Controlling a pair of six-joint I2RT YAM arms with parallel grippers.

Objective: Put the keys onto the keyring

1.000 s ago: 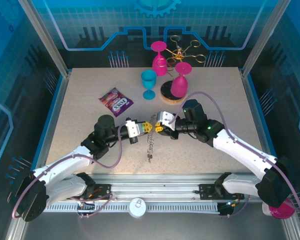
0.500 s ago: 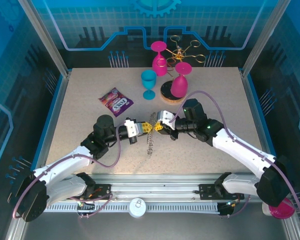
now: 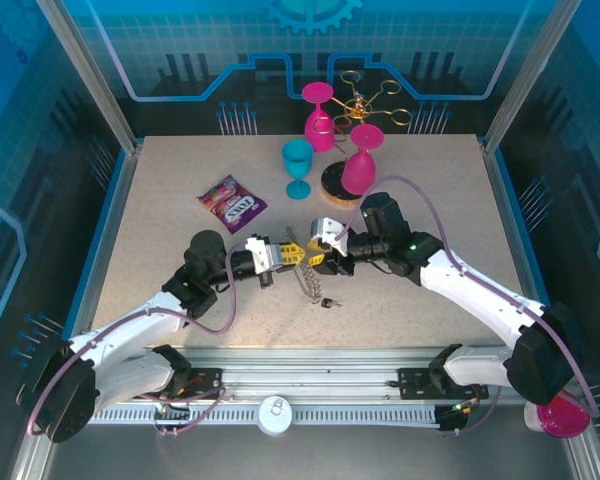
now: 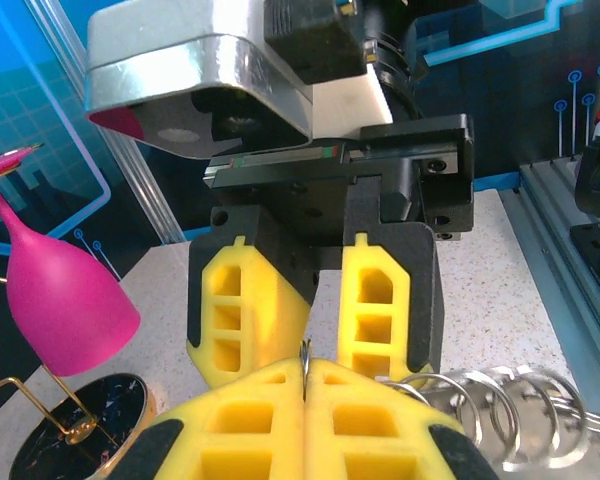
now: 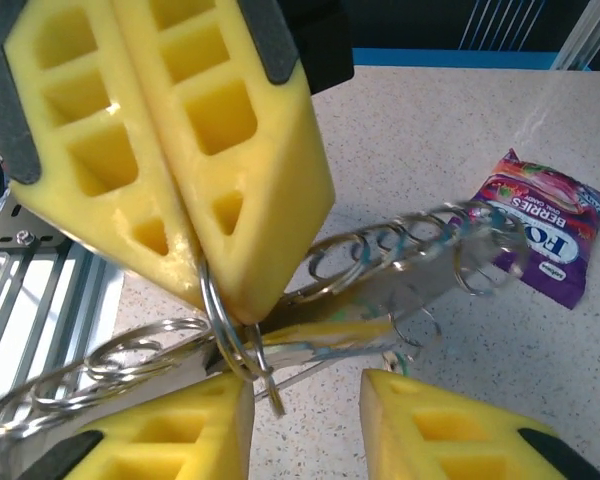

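My left gripper point(image 3: 288, 255) is shut on the thin metal keyring point(image 4: 306, 362), pinched edge-on between its yellow fingertips point(image 4: 250, 410). A chain of small wire rings point(image 3: 309, 281) hangs from the keyring point(image 5: 216, 312) clear of the table. A small dark key point(image 3: 327, 301) hangs at its lower end. My right gripper point(image 3: 316, 259) faces the left one tip to tip. In the right wrist view the right gripper point(image 5: 305, 395) is open, the keyring beside its left finger point(image 5: 155, 430). The blurred rings swing just above the gap.
A purple candy packet point(image 3: 232, 203) lies to the back left. A blue goblet point(image 3: 298, 165) and two pink goblets point(image 3: 360, 160) on a gold wire stand point(image 3: 365, 103) stand at the back. The table's front edge point(image 3: 310, 345) is near.
My right gripper has opened and shifted slightly back. The hanging chain has swung to the right, its key end now hanging further right. The left gripper keeps its grip.
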